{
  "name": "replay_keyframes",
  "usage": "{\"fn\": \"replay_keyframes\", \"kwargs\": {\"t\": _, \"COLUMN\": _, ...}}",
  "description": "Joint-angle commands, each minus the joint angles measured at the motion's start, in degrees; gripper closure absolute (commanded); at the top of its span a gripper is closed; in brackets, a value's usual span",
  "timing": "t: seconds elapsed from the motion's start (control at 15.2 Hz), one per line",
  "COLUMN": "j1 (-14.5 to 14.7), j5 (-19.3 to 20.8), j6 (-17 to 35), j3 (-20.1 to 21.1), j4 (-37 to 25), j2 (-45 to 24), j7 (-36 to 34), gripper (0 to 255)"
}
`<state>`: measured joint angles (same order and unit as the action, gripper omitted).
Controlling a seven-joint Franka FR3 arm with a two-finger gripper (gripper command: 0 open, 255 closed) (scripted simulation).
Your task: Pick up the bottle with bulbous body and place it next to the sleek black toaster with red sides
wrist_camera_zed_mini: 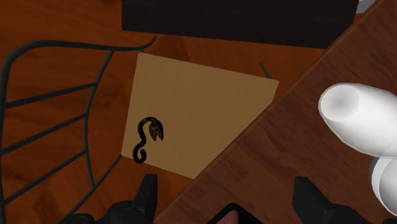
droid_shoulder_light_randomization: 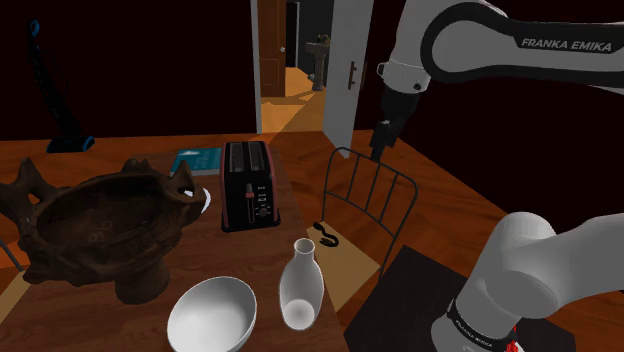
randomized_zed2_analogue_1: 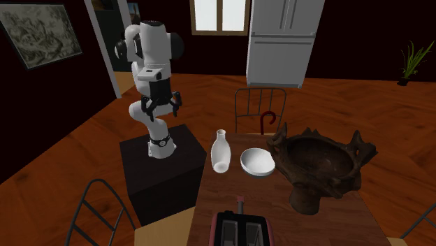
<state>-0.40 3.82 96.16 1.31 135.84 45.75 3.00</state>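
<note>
Gripper [wrist_camera_zed_mini: 226, 189] black, fingers apart; bottle [droid_shoulder_light_randomization: 301, 288] white, bulbous, narrow-necked, on wood-grain table [droid_shoulder_light_randomization: 240, 256].

1. A reddish-brown wooden floor [randomized_zed2_analogue_1: 63, 147] is spreading across the room.
2. A white refrigerator [randomized_zed2_analogue_1: 283, 42] is standing beside a bright window [randomized_zed2_analogue_1: 213, 14].
3. A framed picture [randomized_zed2_analogue_1: 42, 31] is hanging on a dark wall.
4. A white door [droid_shoulder_light_randomization: 345, 70] is standing open, with light spilling through.
5. A wire chair [wrist_camera_zed_mini: 197, 102] is sitting beside the wooden table [droid_shoulder_light_randomization: 215, 255].
</note>
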Motion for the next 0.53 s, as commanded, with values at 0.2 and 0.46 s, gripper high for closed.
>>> {"fn": "replay_keyframes", "kwargs": {"t": 0.2, "j1": 1.59, "j5": -2.37, "j6": 2.51, "j3": 2.81, "j4": 2.51, "j2": -0.32, "j7": -2.89, "gripper": 0}}
{"fn": "replay_keyframes", "kwargs": {"t": 0.46, "j1": 3.82, "j5": -5.57, "j6": 6.18, "j3": 6.71, "j4": 5.09, "j2": -1.63, "j7": -6.70, "gripper": 0}}
